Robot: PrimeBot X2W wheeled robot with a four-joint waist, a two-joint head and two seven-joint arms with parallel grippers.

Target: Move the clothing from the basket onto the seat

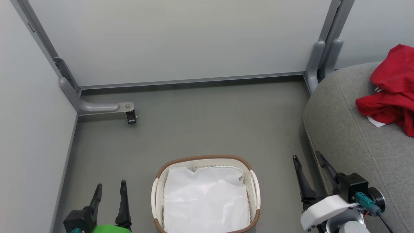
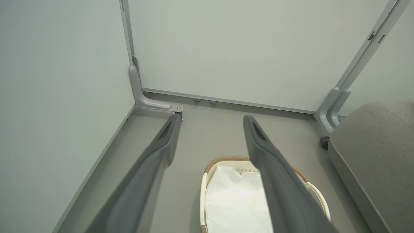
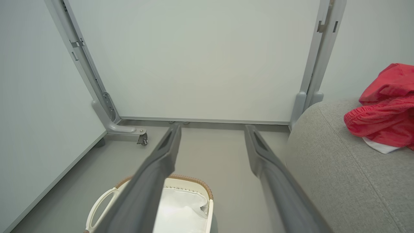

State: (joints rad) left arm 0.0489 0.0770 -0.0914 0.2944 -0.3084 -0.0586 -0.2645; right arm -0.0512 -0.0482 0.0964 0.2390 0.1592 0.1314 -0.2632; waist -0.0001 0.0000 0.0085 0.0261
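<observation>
The red clothing (image 1: 393, 90) lies crumpled on the grey seat (image 1: 355, 139) at the right, a white panel showing under its edge; the right wrist view has it too (image 3: 385, 113). The cream basket (image 1: 254, 184) with brown rim stands on the floor at bottom centre, holding only a smooth white sheet (image 1: 207, 200). My left gripper (image 1: 110, 189) is open, low at the left of the basket, nothing between its fingers. My right gripper (image 1: 309, 158) is open between the basket and the seat's edge, empty. Both wrist views show spread fingers (image 2: 168, 139) (image 3: 258, 145) above the basket (image 2: 226, 160) (image 3: 194, 180).
Pale partition walls (image 1: 181, 38) close off the back and left. A grey metal foot with a small caster (image 1: 131, 116) juts onto the floor at the back left. A grey post (image 1: 318, 61) stands by the seat's far corner. Grey floor (image 1: 210, 123) stretches beyond the basket.
</observation>
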